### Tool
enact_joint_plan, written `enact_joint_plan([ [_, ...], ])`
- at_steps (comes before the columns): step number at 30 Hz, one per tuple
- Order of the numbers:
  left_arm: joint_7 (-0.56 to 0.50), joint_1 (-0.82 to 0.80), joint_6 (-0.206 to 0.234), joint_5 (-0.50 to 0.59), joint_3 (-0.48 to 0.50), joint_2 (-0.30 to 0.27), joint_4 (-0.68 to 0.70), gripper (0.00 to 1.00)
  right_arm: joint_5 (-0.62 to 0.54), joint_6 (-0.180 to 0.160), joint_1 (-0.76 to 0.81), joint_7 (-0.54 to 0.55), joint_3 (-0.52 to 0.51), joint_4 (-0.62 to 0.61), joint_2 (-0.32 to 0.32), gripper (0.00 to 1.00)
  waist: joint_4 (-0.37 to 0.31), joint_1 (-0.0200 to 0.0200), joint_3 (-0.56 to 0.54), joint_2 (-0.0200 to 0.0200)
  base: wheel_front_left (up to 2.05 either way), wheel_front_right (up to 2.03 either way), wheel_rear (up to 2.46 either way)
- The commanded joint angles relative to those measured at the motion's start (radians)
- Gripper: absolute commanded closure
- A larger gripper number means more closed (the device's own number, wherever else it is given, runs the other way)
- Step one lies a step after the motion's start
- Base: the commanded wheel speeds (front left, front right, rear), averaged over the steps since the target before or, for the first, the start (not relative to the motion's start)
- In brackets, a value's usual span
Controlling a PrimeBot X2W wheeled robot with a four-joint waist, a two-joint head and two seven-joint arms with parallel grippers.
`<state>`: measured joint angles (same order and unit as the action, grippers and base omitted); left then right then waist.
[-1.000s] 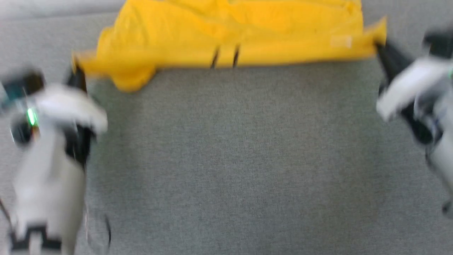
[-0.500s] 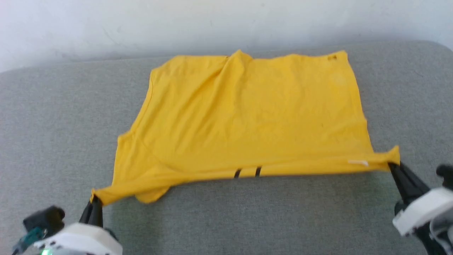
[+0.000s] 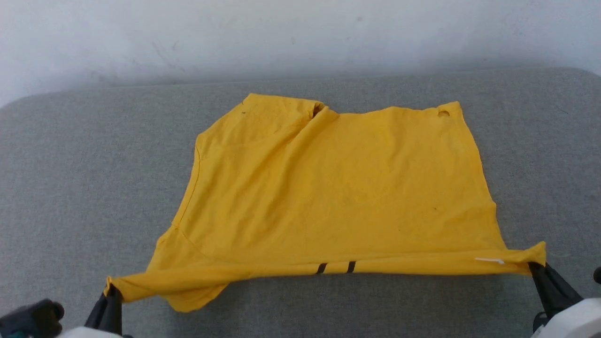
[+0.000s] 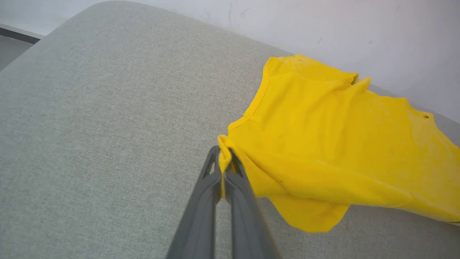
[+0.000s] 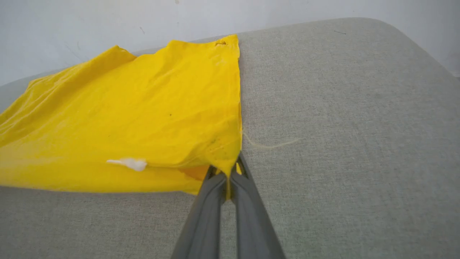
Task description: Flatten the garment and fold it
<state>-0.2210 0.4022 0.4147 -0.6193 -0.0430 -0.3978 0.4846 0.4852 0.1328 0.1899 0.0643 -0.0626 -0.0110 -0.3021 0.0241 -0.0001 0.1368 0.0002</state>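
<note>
Garment [image 3: 338, 188], small white tag [image 3: 489, 260], illegible

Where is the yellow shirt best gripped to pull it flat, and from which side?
The two near corners, approached from the near side, fingers low. The shirt has a rolled, taut near edge; the left gripper and right gripper are shut on its ends, and pulling could smooth the far fold.

T-shirt [image 3: 338, 188]: 1. Black stripes [image 3: 321, 268]: 2. Hole [image 3: 443, 113]: 1. White tag [image 3: 489, 260]: 1. Left gripper [image 3: 111, 293] and right gripper [image 3: 535, 266]: 2 in all. Grey cushion [image 3: 94, 164]: 1.
</note>
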Motion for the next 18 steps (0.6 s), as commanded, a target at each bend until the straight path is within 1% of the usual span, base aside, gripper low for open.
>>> enact_joint_plan([
  [1,-0.003,-0.041,-0.008,0.007,0.003,-0.014,-0.001,1.00,-0.011,-0.002,-0.016,0.016,-0.014,-0.014,0.007,1.00,-0.001,0.0001,0.007,-0.0002,0.00,0.00,0.00],
  [4,-0.009,-0.151,-0.046,0.000,-0.018,-0.026,-0.044,1.00,-0.033,-0.002,-0.085,0.061,-0.021,-0.017,0.017,1.00,-0.010,0.0001,0.033,-0.0002,0.00,0.00,0.00],
  [8,-0.020,-0.330,-0.109,-0.015,-0.052,-0.036,-0.159,1.00,-0.043,-0.002,-0.207,0.091,0.015,0.035,0.004,1.00,-0.017,0.0001,0.083,-0.0002,0.00,0.00,0.00],
  [12,-0.041,-0.484,-0.161,-0.024,-0.089,-0.039,-0.293,1.00,-0.037,-0.002,-0.322,0.106,0.071,0.125,-0.022,1.00,-0.031,0.0001,0.129,-0.0002,0.00,0.00,0.00],
  [15,-0.047,-0.578,-0.192,-0.032,-0.116,-0.025,-0.396,1.00,-0.036,-0.002,-0.400,0.100,0.111,0.208,-0.038,1.00,-0.038,0.0001,0.159,-0.0002,0.00,0.00,0.00],
  [18,-0.028,-0.650,-0.218,-0.034,-0.130,-0.007,-0.493,1.00,-0.029,-0.002,-0.464,0.073,0.149,0.284,-0.045,1.00,-0.043,0.0001,0.177,-0.0002,0.00,0.00,0.00],
])
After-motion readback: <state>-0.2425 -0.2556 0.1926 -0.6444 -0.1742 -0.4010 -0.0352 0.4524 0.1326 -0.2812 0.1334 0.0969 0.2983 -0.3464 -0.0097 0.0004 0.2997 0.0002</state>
